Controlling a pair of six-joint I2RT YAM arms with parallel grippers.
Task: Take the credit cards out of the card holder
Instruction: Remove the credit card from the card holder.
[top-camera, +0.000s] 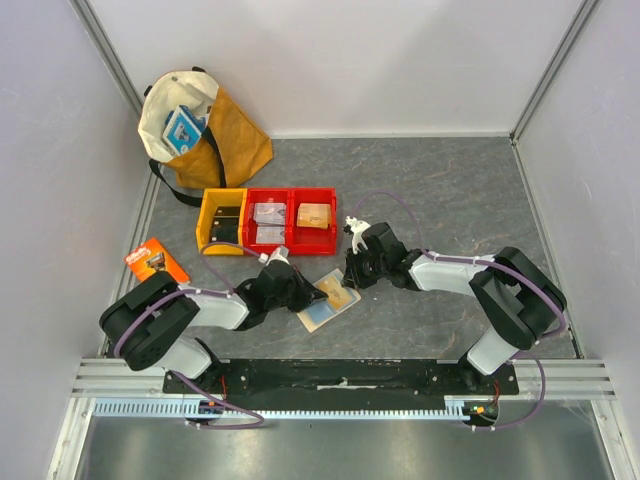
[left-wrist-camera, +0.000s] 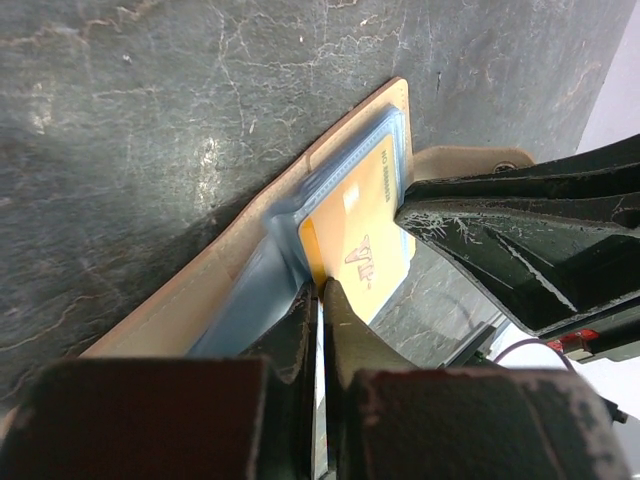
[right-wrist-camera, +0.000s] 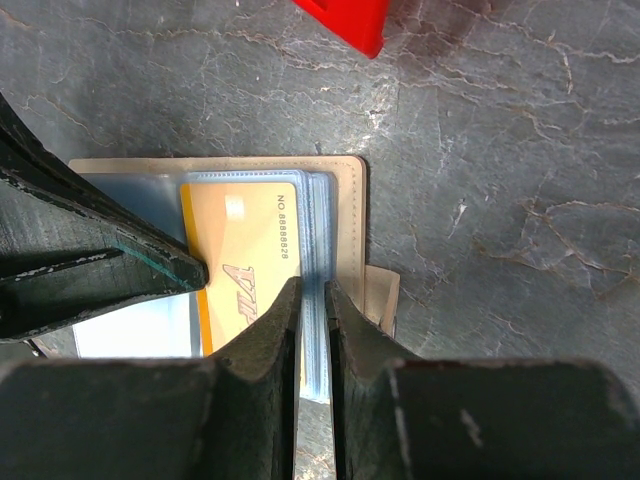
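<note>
Yellow credit card (left-wrist-camera: 360, 230) pinched by left claw (left-wrist-camera: 320, 287) — ready to draw out; right claw (right-wrist-camera: 312, 287) clamps card holder (right-wrist-camera: 350, 210) steady.

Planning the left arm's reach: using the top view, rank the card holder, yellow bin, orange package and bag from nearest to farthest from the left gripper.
1. Card holder, right at the left gripper.
2. Yellow bin, farther back, slightly left.
3. Orange package, far left.
4. Bag, back left corner.
</note>
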